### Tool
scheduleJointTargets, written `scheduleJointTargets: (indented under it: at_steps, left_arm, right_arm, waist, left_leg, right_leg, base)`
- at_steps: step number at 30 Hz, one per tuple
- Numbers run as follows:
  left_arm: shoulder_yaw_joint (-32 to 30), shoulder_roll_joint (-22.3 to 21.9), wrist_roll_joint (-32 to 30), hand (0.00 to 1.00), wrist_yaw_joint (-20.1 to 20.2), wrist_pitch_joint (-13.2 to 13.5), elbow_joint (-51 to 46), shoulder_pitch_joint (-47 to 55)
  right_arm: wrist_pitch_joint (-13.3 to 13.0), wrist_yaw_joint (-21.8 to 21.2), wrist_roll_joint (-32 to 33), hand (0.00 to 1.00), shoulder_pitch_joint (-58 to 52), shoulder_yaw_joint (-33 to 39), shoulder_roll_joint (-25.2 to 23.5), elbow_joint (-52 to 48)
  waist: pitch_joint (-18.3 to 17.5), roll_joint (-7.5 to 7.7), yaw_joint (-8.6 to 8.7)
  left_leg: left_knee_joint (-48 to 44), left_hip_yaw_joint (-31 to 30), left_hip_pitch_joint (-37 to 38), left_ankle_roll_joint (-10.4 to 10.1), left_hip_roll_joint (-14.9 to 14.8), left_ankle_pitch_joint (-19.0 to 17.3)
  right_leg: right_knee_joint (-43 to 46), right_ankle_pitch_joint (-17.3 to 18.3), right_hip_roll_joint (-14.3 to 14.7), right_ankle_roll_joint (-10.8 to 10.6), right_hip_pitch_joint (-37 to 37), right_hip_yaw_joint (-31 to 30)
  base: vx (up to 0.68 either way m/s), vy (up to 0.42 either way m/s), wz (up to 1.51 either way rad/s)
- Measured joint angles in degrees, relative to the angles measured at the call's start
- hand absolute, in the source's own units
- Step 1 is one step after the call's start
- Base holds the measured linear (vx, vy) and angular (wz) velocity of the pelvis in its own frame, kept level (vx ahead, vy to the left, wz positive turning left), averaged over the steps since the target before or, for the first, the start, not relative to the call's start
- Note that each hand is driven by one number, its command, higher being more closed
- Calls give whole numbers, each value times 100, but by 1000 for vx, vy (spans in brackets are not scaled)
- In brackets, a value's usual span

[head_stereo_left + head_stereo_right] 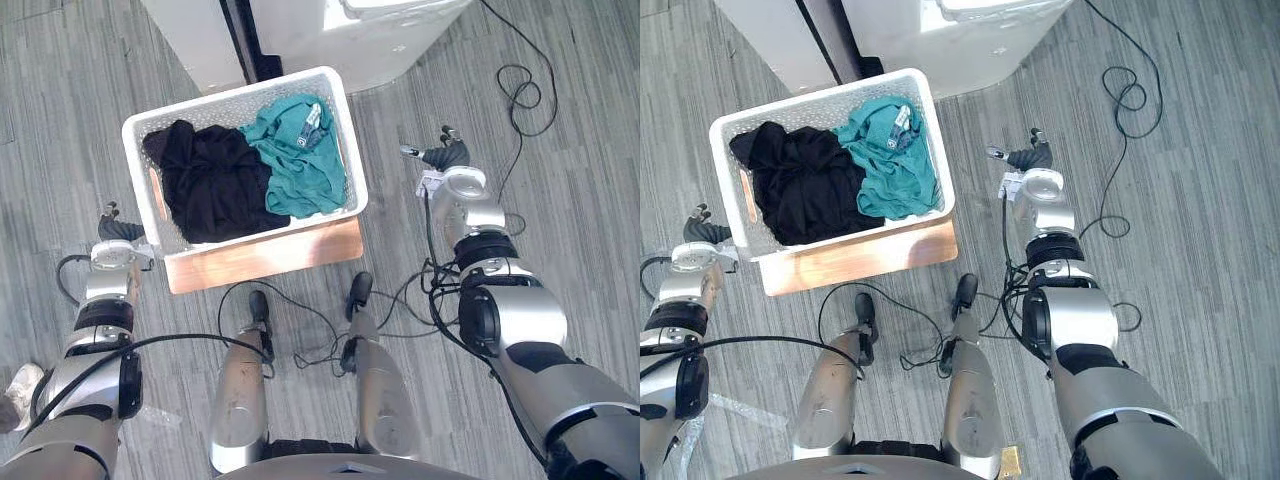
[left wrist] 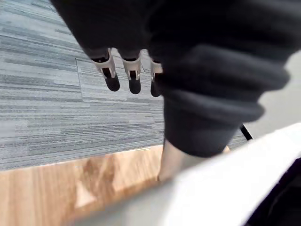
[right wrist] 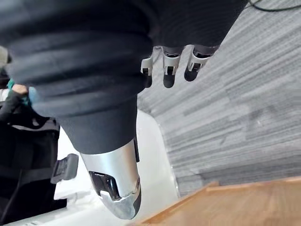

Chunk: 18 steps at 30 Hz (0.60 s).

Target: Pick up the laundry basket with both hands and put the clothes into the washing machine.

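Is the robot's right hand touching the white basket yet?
Apart. The left eye view shows bare floor between the right hand and the basket wall.

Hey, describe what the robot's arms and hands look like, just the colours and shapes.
Both arms are rounded silver-grey shells with black bands at the joints: the left arm and the right arm. The left hand and the right hand wear dark ribbed covers, and their silver fingers end in dark tips.

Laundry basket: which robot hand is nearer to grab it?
Left. The left robot hand sits right beside the laundry basket, at its side wall. The right robot hand has bare floor between it and the basket.
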<state>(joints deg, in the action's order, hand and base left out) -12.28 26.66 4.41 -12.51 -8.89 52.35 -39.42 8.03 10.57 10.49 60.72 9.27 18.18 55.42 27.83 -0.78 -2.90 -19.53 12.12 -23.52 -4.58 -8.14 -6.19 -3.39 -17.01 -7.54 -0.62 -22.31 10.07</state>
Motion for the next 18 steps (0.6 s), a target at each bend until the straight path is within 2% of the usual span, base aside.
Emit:
scheduleJointTargets:
  at_steps: [7,11,16,18]
  left_arm:
    - [126,-309,433,0,-277,-5,-20,-353]
    - [123,-314,677,0,-465,-4,-238,-377]
    - [125,-351,804,0,-514,-4,-419,-371]
    - [131,-368,803,0,-572,-4,-487,-357]
  right_arm:
    - [19,179,-183,0,16,-181,-533,-312]
    - [50,248,-187,0,15,-192,-546,-315]
    - [64,252,-219,0,12,-219,-551,-322]
    - [64,251,-385,0,9,-224,-540,-334]
  waist:
    - [1,-1,59]
    - [1,-1,96]
    - [1,-1,109]
    - [1,-1,110]
  left_leg:
    - [-204,54,-195,-9,-64,-95]
    - [-178,54,-215,-9,-63,-94]
    - [-129,61,-213,-9,-56,-89]
    - [-117,66,-209,-9,-53,-89]
  right_leg:
    - [-25,-23,42,12,-144,-98]
    - [-32,-54,45,-12,-170,-105]
    - [-77,-70,49,-13,-172,-108]
    - [-88,-73,49,-10,-171,-112]
  base:
    - [-48,20,-6]
    - [0,0,0]
    - [0,0,0]
    - [0,0,0]
